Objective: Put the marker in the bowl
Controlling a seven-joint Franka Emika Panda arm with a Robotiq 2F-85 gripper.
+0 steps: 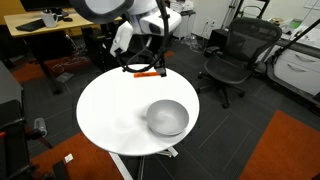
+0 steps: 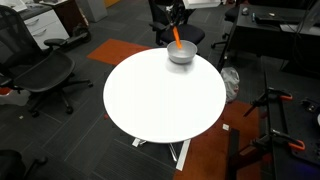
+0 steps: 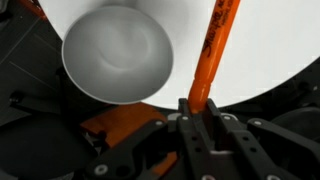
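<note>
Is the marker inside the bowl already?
No, in the wrist view the claw grips the marker beside the bowl, which is empty.

Even indoor light; small, soft, slightly blurred frames.

No text, label, brand, number or sign was legible in either exterior view. In the wrist view, the marker (image 3: 214, 55), located at 1 o'clock in the frame, carried a line of dark printing along its orange barrel; the characters read 'Sharpie'.
</note>
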